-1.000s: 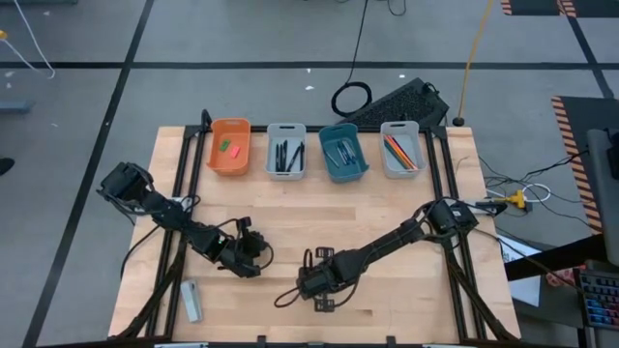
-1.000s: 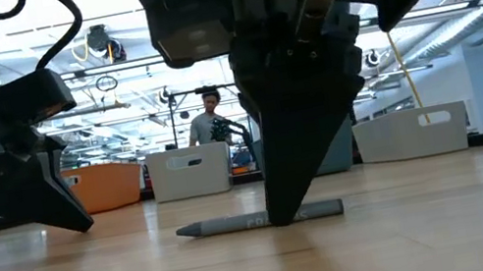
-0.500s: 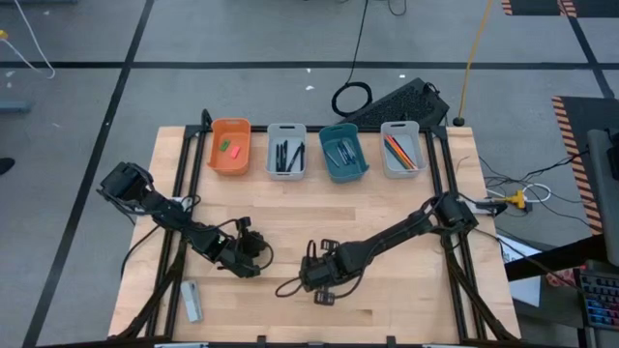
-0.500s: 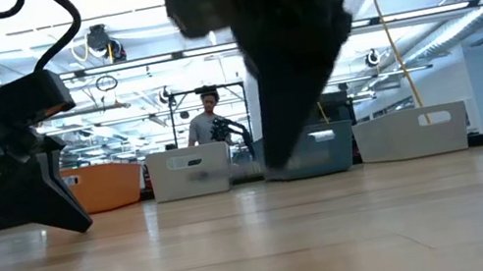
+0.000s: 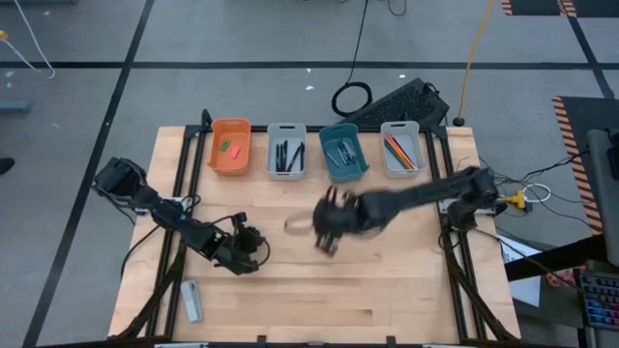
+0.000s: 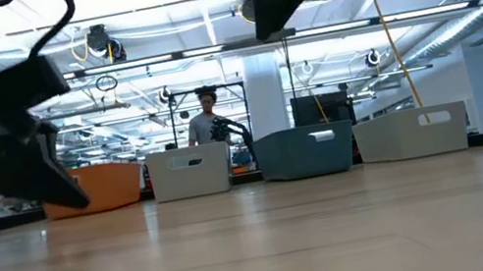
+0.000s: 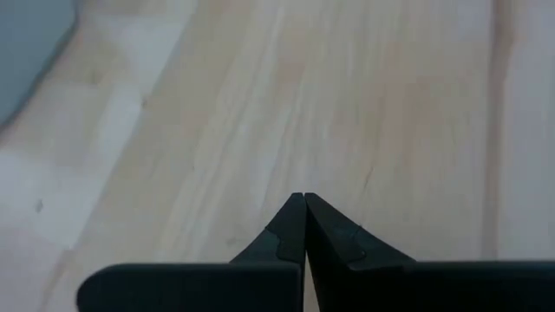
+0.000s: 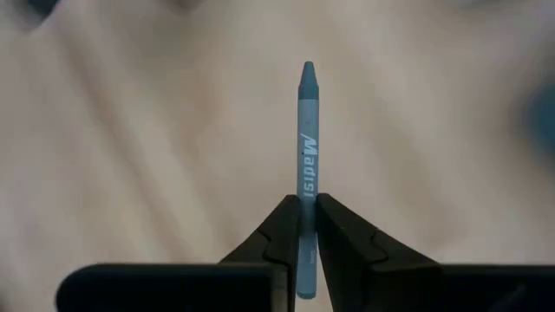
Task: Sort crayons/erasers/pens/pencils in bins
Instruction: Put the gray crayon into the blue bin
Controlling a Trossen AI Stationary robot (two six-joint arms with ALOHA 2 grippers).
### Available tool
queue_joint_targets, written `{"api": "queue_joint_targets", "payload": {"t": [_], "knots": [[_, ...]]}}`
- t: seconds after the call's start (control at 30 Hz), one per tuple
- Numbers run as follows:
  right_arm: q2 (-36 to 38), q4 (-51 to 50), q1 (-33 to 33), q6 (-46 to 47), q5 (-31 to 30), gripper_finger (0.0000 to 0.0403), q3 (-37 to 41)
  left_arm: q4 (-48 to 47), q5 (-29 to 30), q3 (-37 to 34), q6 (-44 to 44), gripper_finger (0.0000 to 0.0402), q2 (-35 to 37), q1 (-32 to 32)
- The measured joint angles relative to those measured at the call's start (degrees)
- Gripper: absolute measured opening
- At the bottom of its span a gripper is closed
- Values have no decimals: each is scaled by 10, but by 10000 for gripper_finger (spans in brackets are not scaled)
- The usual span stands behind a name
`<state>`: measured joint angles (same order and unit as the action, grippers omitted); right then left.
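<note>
Two arms are seen above the wooden bench [image 5: 387, 280], which fills the middle of the high view. Four bins are lined up along its far edge: an orange bin [image 5: 230, 146], a grey-white bin [image 5: 286, 150], a teal bin [image 5: 342, 151] and a second grey-white bin [image 5: 401, 149]. In the low view the same row is seen across the bench, with a person [image 6: 210, 121] in the room behind it.

The right arm is stretched from the right side toward the middle, and the right claw [image 5: 326, 224] is held above the bench, just in front of the teal bin and clear of the surface. In the right wrist view the right claw is closed on a grey-blue crayon [image 8: 306, 130], which is gripped near its blunt end, with its tip pointing out past the fingers [image 8: 282, 230].

The left arm is laid low over the left part of the bench, and the left claw [image 5: 244, 253] is kept near the surface, well apart from the bins. Its fingers [image 7: 290, 230] are pressed together on nothing.

A small grey block [image 5: 191, 300] is seen near the front left corner. Two erasers, one green [image 5: 223, 145] and one pink-red [image 5: 233, 151], are lying in the orange bin; dark sticks are held in the first grey-white bin, and orange and red sticks in the second.
</note>
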<state>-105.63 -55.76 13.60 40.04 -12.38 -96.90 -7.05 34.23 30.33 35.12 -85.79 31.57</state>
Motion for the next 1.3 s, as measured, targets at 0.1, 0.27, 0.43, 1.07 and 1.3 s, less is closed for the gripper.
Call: {"api": "queue_joint_targets", "payload": {"t": [0.1, 0.27, 0.43, 1.07, 1.3], "knots": [[38, -34, -62, -7, -25, 31, -1, 6, 7, 0, -13, 5, 15, -5], [51, -36, -191, -75, -23, 31, 8, 16, 7, 0, -28, 4, 29, -28], [51, 46, -324, -128, 61, 31, 86, 31, -9, 1, -48, 3, 35, -47], [9, 340, -501, -149, 155, 31, 264, 146, -91, 1, -117, 2, 39, -151], [-5, 337, -508, -157, 154, 33, 264, 154, -103, 1, -120, 2, 39, -167]]}}
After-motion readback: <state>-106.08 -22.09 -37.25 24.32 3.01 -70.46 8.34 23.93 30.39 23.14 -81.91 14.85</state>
